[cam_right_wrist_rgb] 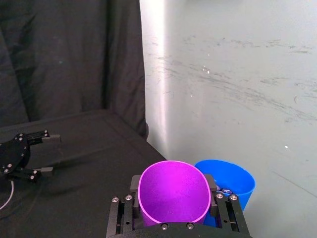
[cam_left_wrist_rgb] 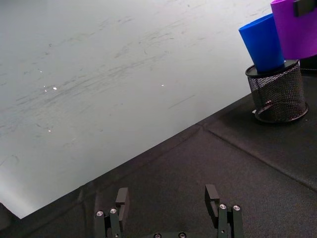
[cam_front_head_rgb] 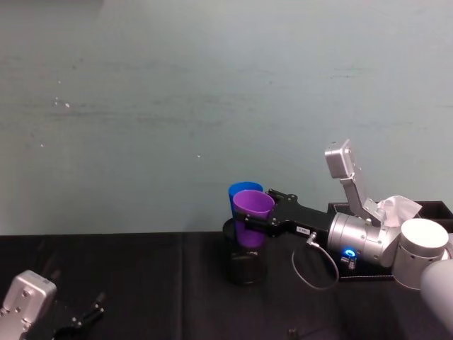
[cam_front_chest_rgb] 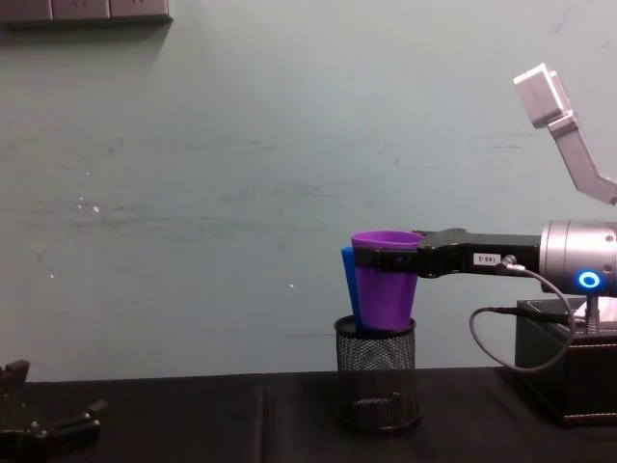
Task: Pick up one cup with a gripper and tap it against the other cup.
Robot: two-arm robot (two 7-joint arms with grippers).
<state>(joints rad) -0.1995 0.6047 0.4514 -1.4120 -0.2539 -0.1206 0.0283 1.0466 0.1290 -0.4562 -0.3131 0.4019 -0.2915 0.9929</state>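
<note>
The purple cup point(cam_front_head_rgb: 253, 204) point(cam_front_chest_rgb: 386, 280) point(cam_right_wrist_rgb: 173, 193) is held upright, with my right gripper point(cam_front_head_rgb: 258, 216) point(cam_front_chest_rgb: 386, 258) point(cam_right_wrist_rgb: 173, 184) shut on it just under the rim. Its base is just above the rim of a black mesh pen holder point(cam_front_head_rgb: 245, 265) point(cam_front_chest_rgb: 378, 381) point(cam_left_wrist_rgb: 277, 94). The blue cup point(cam_front_head_rgb: 239, 190) point(cam_front_chest_rgb: 346, 285) point(cam_right_wrist_rgb: 233, 181) point(cam_left_wrist_rgb: 262, 42) stands tilted inside that holder, right behind the purple cup point(cam_left_wrist_rgb: 296, 27) and pressed against its side. My left gripper point(cam_front_head_rgb: 85, 317) point(cam_left_wrist_rgb: 167, 198) point(cam_front_chest_rgb: 48, 429) rests open and empty low at the left, far from both cups.
A black box point(cam_front_head_rgb: 432, 212) point(cam_front_chest_rgb: 564, 362) with white tissue stands on the black-draped table at the right, behind my right arm. A loose grey cable point(cam_front_head_rgb: 311, 273) hangs from that arm. A pale green wall point(cam_front_head_rgb: 212, 106) rises just behind the holder.
</note>
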